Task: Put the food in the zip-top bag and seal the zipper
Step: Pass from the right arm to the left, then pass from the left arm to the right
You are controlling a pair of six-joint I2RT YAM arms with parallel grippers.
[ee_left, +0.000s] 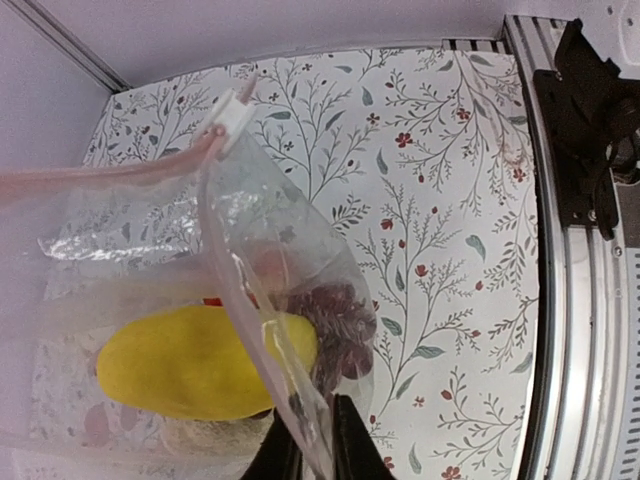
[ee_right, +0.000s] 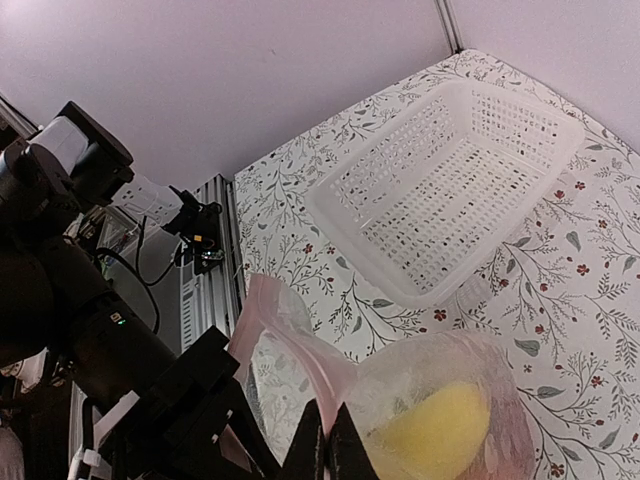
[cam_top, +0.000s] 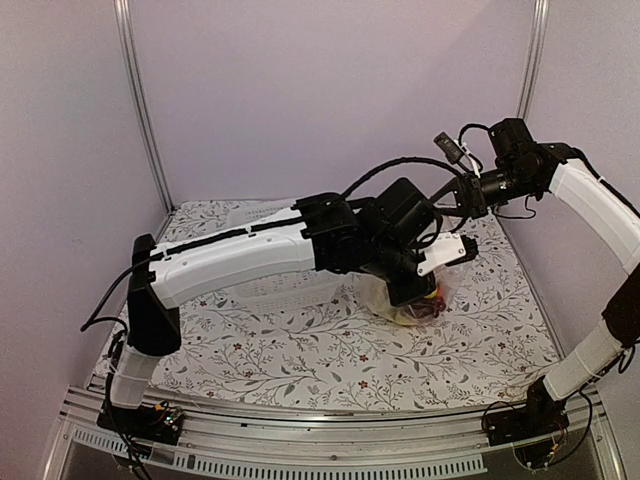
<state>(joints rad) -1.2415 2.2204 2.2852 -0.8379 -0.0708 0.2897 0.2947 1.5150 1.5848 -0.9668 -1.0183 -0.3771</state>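
Note:
The clear zip-top bag (cam_top: 412,306) hangs just above the table at mid-right, held up between both arms. In the left wrist view its zipper (ee_left: 232,262) runs diagonally down into my left gripper (ee_left: 312,452), which is shut on the strip. Through the plastic I see a yellow food piece (ee_left: 190,362), dark red grapes (ee_left: 342,312) and a bit of red. In the right wrist view my right gripper (ee_right: 328,447) is shut on the pinkish mouth edge of the bag (ee_right: 300,345), with the yellow food (ee_right: 440,430) below it.
A white slotted basket (ee_right: 450,185) lies on the floral tablecloth behind and left of the bag, partly under the left arm (cam_top: 240,255). The metal frame rail (ee_left: 575,300) runs along the near table edge.

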